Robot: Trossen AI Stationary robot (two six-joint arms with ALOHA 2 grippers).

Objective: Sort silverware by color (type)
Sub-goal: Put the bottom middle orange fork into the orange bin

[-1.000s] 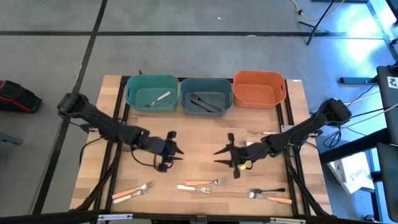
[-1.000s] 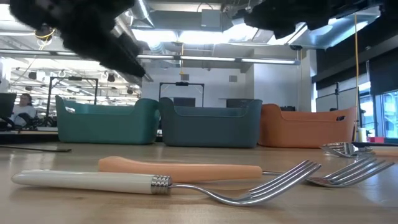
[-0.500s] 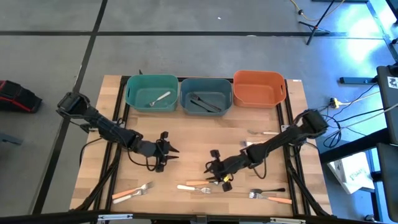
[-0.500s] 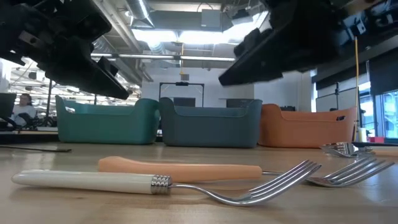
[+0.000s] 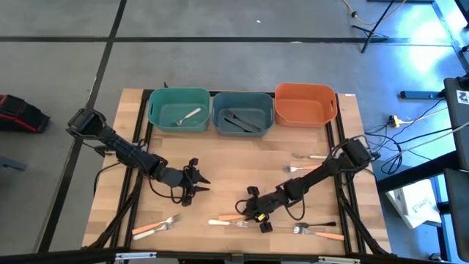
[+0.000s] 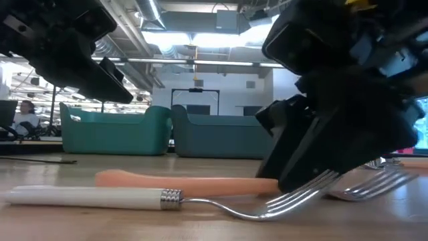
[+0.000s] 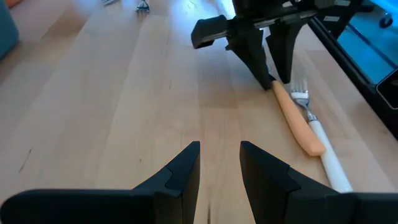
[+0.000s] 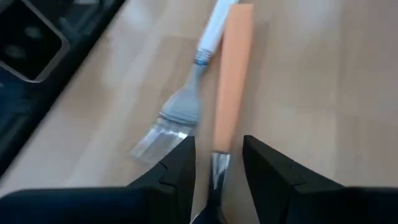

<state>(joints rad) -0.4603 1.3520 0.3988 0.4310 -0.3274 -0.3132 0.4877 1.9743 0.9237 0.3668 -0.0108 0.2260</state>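
Overhead, I see a pale wooden slatted table [image 5: 234, 158] on a grey concrete floor; the low view looks past it into a bright hall with ceiling lights, where a seated person [image 6: 25, 115] shows at the far left.

Three plastic bins stand in a row at the far edge: a teal bin [image 5: 178, 109] holding one white-handled fork, a slate-blue bin [image 5: 242, 112] holding black-handled forks, and an orange bin [image 5: 305, 103].

Loose forks with metal tines lie along the near edge and right side. I confirm the orange-handled fork [image 8: 231, 74] lying just beside the white-handled fork [image 8: 211, 31], roughly parallel.

My right gripper [image 5: 256, 210] is down at the table; its wrist view shows both fingers, parted, straddling the neck of the orange-handled fork. I cannot tell whether they press on it.

My left gripper [image 5: 193, 181] hangs over bare wood left of centre, fingers parted, holding nothing.

The overhead, low and left wrist views each show both grippers at once; only the low view shows the fork tines curving up off the wood.
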